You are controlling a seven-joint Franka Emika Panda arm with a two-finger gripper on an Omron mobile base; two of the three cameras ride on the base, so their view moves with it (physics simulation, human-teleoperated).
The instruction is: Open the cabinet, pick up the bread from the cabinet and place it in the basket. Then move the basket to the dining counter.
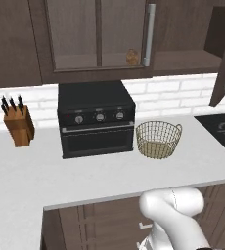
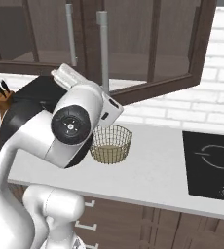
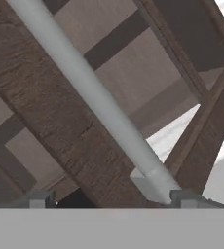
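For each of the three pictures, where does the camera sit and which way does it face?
Left base view: behind the arm's left, facing the black oven, basket and bread behind glass; white arm base at lower right.
Right base view: behind the arm's right, facing the open cabinet door and basket; arm fills the left.
Hand view: on the hand, facing the silver handle; gripper open.
Both base views share basket and oven.

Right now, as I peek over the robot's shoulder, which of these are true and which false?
1. The bread is in the basket. False: the bread lies inside the cabinet, behind glass, and the basket is empty.
2. The basket stands right of the black oven. True.
3. One cabinet door is swung open. True.
4. The knife block stands right of the basket. False: the knife block stands left of the oven.
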